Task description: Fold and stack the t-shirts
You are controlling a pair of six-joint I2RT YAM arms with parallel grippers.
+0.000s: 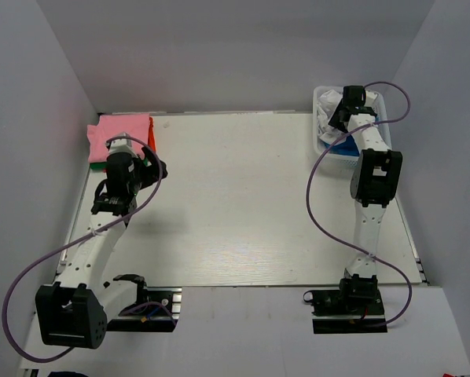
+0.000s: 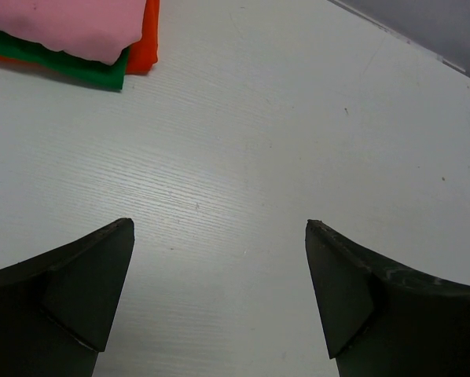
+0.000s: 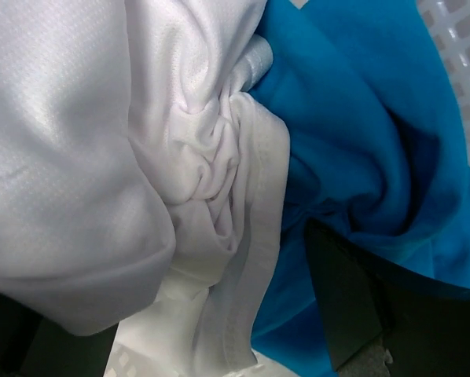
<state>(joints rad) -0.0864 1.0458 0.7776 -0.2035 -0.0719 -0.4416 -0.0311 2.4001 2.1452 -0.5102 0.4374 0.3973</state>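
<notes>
While parked in basket (image 3: 463, 47) with right gripper (image 3: 164, 267) spread around crumpled white tee (image 3: 78, 118), pinching nothing. Looks soft, light, limp; best grabbed at bunched folds mid-wad, clear of blue tee (image 3: 361, 118) alongside. Same wide spread on left gripper (image 2: 219, 228), over table (image 2: 298, 118) near folded stack (image 2: 70, 31).

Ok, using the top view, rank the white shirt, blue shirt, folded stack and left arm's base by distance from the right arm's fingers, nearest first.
1. White shirt and blue shirt, both in the far-right basket: too close to call.
2. Folded stack, far-left corner.
3. Left arm's base, near left.
</notes>
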